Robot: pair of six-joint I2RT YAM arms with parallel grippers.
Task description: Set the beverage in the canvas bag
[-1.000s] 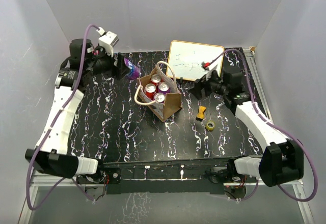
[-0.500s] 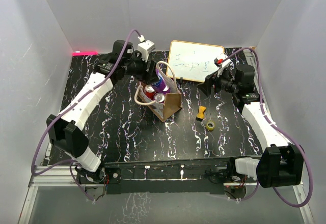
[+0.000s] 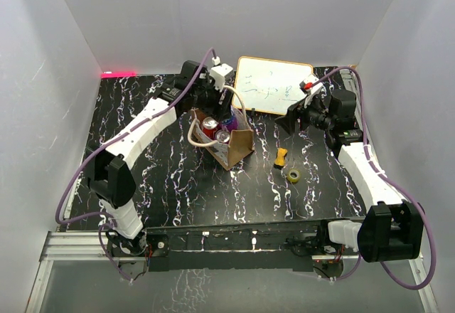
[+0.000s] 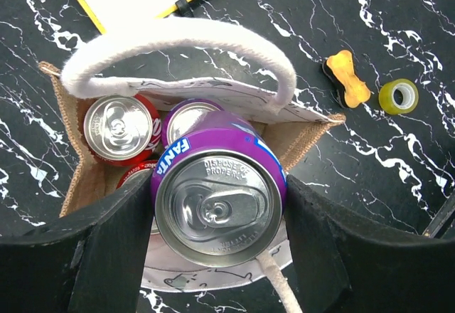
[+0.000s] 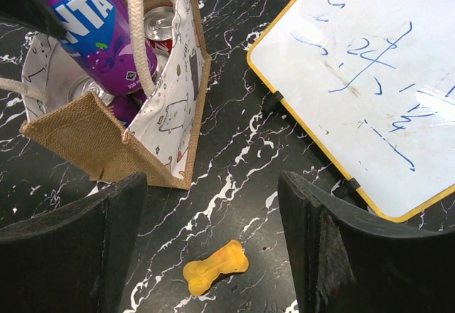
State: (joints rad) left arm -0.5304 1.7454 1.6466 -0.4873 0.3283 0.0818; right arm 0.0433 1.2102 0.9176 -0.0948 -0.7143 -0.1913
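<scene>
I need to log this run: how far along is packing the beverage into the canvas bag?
Done: a red can and others sit in the canvas bag. In hand: the left gripper is shut on the purple Fanta can, its lower end inside the bag's mouth. Left: lower it fully, open the fingers, withdraw. The right gripper hangs open, idle.

Bright, even light falls from above, and shadows are soft and short. The can shows mild glare on its lid, and the whiteboard glares white. Both wrist views render their near fingers dark and soft. A red glow marks the top view's back-left corner.
</scene>
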